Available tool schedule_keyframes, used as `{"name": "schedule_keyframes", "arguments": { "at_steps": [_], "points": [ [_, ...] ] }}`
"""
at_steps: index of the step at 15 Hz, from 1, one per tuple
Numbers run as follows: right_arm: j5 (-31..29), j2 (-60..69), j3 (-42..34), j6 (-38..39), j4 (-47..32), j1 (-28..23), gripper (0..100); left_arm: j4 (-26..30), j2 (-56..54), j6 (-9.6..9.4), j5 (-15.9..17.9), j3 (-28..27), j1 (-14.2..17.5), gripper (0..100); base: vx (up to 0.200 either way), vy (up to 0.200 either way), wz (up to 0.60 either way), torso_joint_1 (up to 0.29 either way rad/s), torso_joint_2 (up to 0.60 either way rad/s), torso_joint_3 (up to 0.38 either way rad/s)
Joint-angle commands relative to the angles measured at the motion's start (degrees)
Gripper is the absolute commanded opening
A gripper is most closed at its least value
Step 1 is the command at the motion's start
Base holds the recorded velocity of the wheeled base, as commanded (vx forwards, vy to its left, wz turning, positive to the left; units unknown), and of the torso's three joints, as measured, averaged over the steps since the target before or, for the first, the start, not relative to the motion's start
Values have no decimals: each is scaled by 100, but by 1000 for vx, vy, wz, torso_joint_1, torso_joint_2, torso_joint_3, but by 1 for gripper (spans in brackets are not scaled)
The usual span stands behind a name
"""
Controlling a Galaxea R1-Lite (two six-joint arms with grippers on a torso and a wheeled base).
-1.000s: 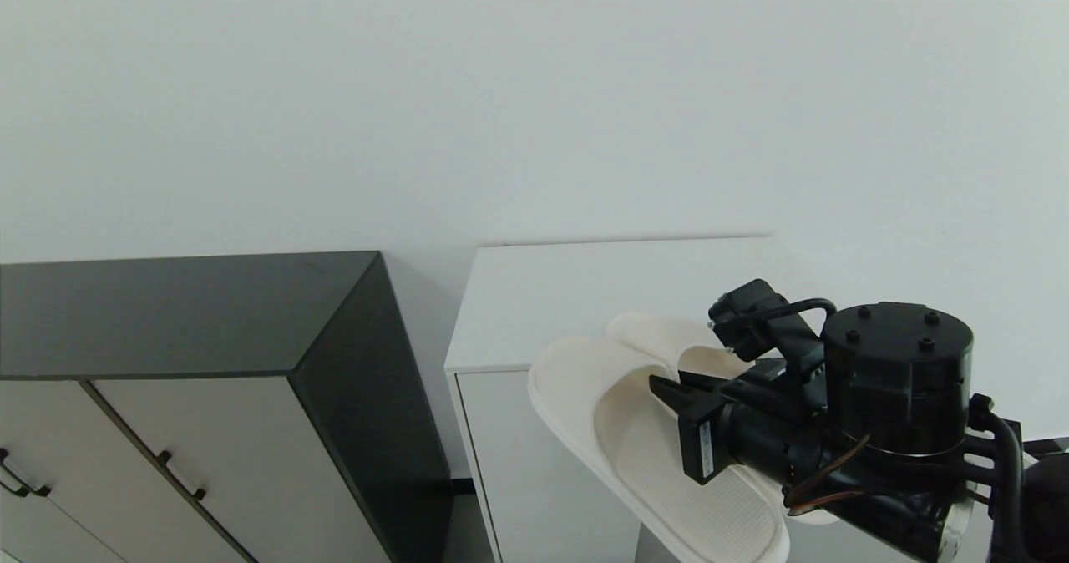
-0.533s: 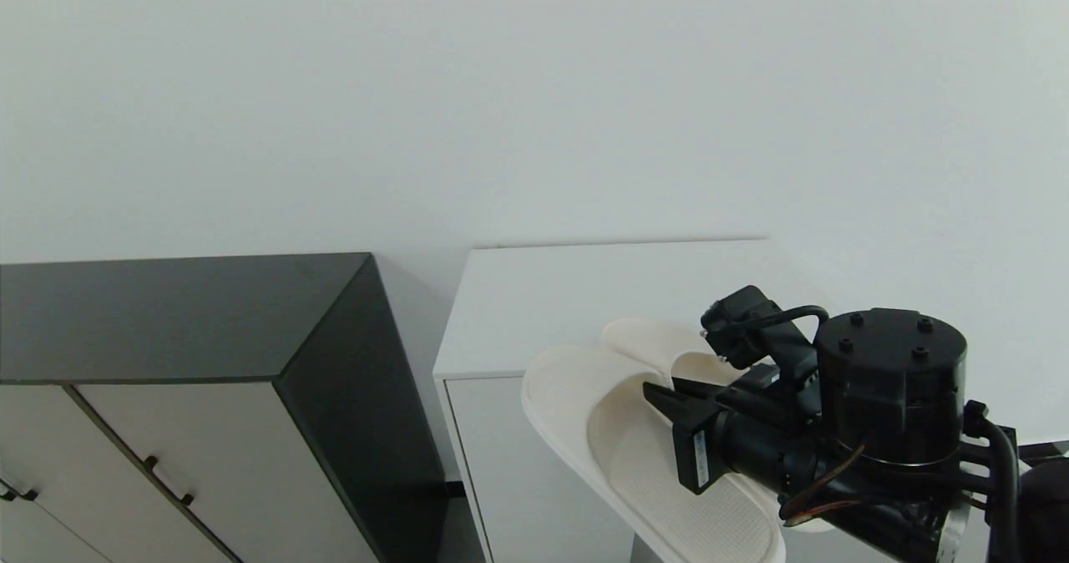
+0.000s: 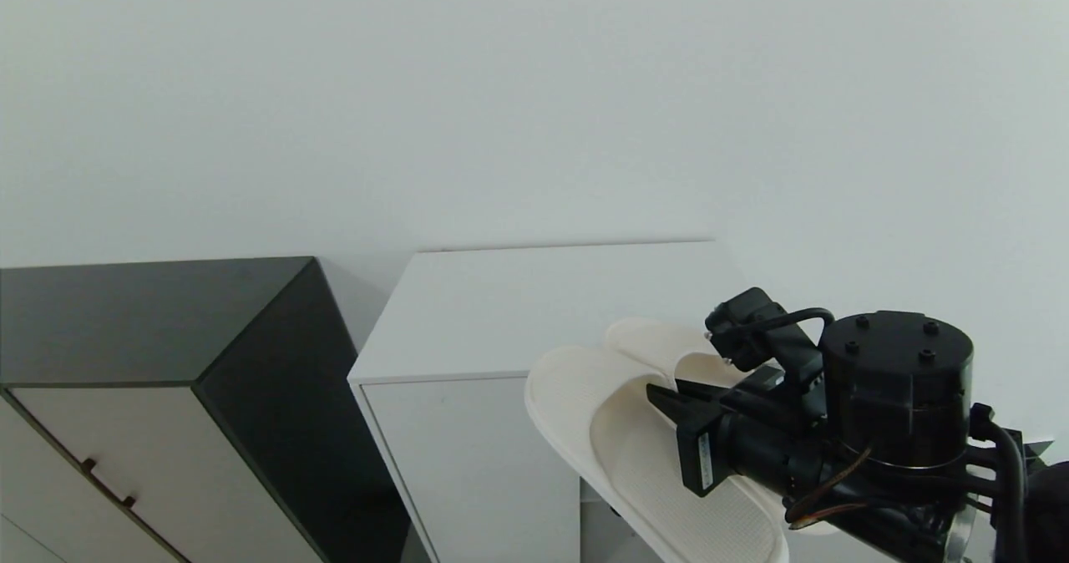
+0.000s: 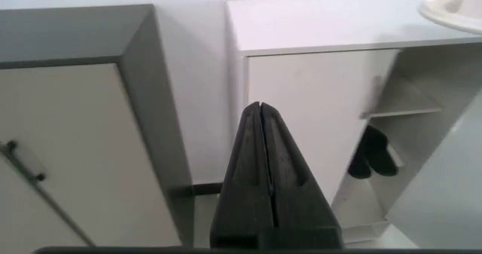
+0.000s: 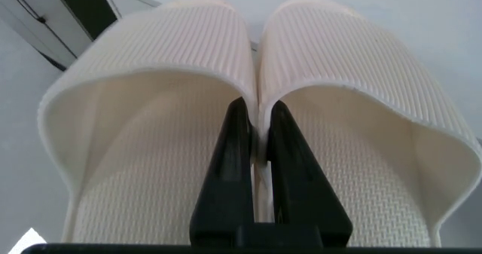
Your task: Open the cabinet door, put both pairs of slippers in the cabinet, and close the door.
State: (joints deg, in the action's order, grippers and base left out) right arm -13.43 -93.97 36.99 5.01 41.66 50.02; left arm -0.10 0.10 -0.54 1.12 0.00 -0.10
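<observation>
Right wrist view: right hand (image 5: 258,112) pinches two cream slippers (image 5: 151,65) (left hand (image 4: 260,111) closed, empty).

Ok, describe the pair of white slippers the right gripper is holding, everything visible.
The pair of cream-white slide slippers looks like soft foam, with wide ribbed straps and patterned footbeds. They sit side by side, footbeds up, in the air before the white cabinet, toes toward it. The jaws of the right gripper are shut on their adjoining inner strap edges; nothing else touches them.
</observation>
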Motion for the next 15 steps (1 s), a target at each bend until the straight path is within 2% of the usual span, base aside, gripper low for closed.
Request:
{"name": "schedule_keyframes", "arguments": {
  "at_steps": [1, 3, 6, 9, 15],
  "points": [
    [7, 63, -7, 0, 0, 43, 0, 1, -1, 1, 2, 0, 1, 0, 0, -200, 0, 2, 2, 2],
    [16, 168, -86, 0, 0, 61, 0, 1, -1, 1, 2, 0, 1, 0, 0, -100, 0, 1, -1, -1],
    [737, 493, -429, -44, -17, 61, 0, 1, -1, 1, 2, 0, 1, 0, 0, 0, 0, 0, 0, 0],
    [1089, 572, -640, -114, 0, 61, 0, 1, -1, 1, -7, 0, 1, 0, 0, 0, 0, 0, 0, 0],
    [1282, 572, -763, -264, 9, 61, 0, 1, -1, 10, 2, 0, 1, 0, 0, 0, 0, 0, 0, 0]
  ]
}}
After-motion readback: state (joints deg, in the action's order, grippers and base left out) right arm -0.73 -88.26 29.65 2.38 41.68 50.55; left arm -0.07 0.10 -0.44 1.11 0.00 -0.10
